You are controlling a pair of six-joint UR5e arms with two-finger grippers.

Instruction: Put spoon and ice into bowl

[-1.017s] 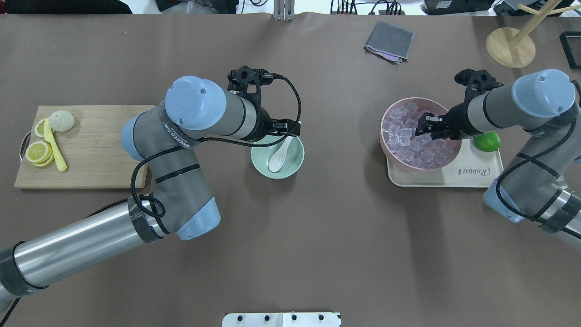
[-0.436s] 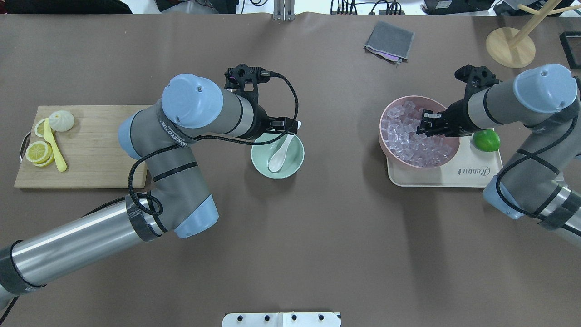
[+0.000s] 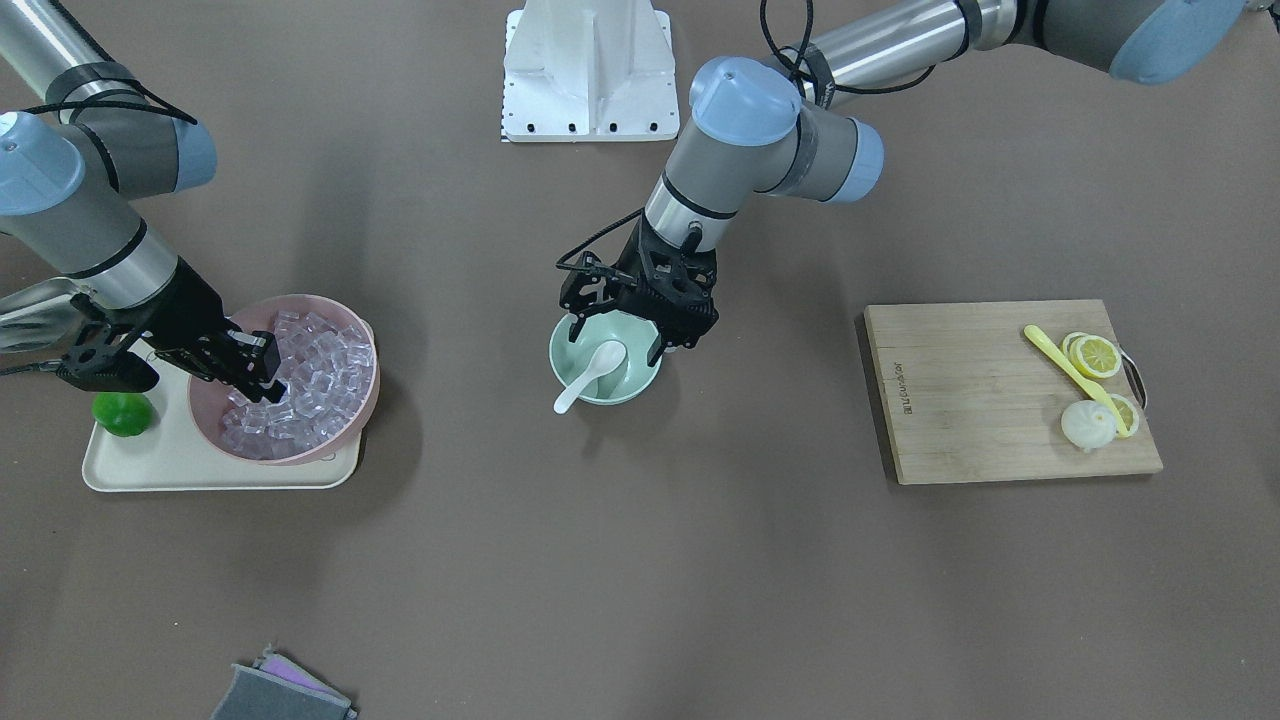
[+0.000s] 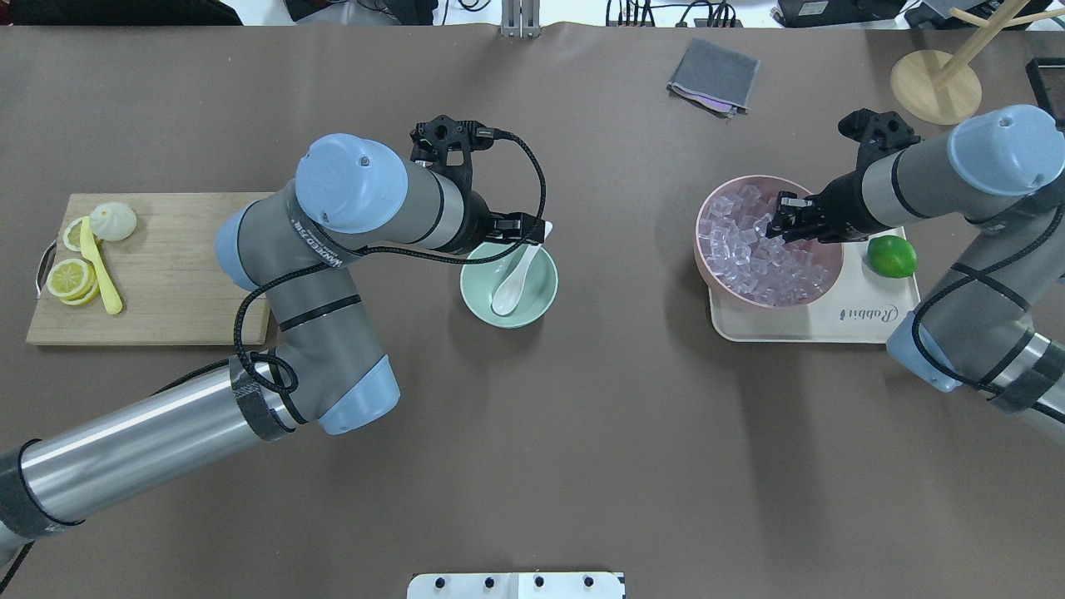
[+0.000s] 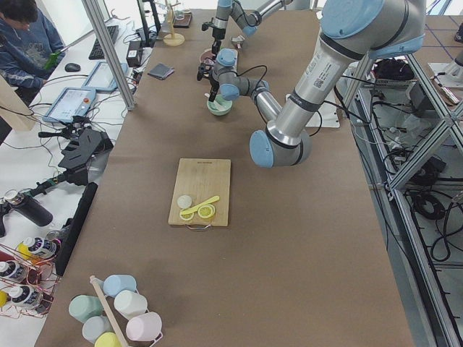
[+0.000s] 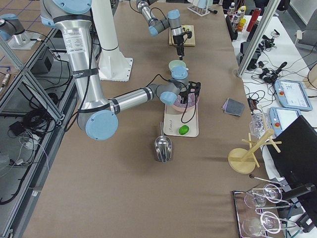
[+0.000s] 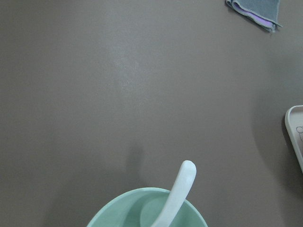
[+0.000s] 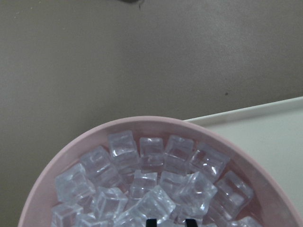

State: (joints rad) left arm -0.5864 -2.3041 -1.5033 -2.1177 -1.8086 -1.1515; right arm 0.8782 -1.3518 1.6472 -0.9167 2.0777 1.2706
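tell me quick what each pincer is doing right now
left pincer: open, empty, over the bowl with the spoon in it
right pincer: tips slightly apart at the ice; whether it grips a cube cannot be told

White spoon [image 4: 517,274] showing glossy ceramic-like glaze. Mint bowl [image 4: 478,295] looking smooth, satin. Heaped ice [image 8: 154,201] gleaming clear, glassy, inside matt pink bowl [image 8: 156,124]. At left, cutting board [image 4: 183,266] showing pale wood grain. Table [image 4: 582,416] looking matt brown.

Brown table [image 4: 532,466] w/ bowl [image 4: 474,304], tray [image 4: 865,323], board [image 4: 183,274], cloth [image 4: 714,75]
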